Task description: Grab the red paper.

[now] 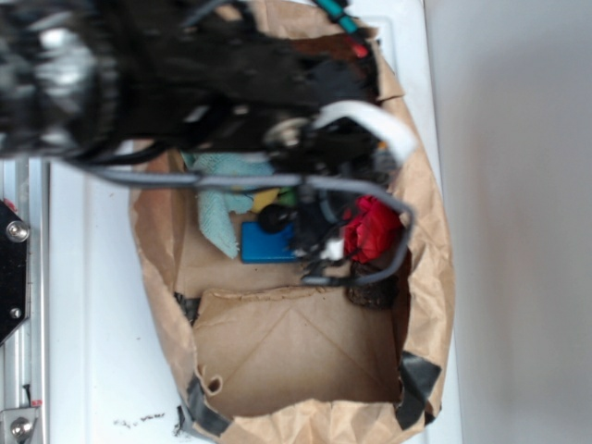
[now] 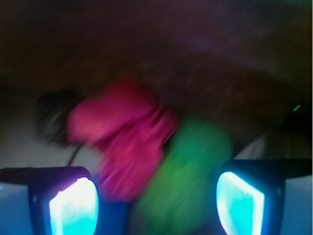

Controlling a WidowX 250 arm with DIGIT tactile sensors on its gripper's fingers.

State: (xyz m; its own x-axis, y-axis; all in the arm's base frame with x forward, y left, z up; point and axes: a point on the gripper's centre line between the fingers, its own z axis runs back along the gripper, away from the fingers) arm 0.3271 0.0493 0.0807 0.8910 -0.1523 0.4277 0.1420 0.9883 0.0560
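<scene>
Gripper [image 2: 156, 196] jaws spread, nothing pinched. Red paper [image 2: 122, 142] inside brown paper bag [image 1: 277, 351], ahead of jaws, offset toward left finger [image 2: 73, 205] in wrist view; green ball [image 2: 190, 171] just beside it, nearer right finger. Long axis unclear (blur). Judged: shift left before closing.

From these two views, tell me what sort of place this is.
Likely a lab test rig, not a home: an open brown paper bag on a white surface, holding the red paper, a blue block and a teal cloth, with the gripper inside.
</scene>
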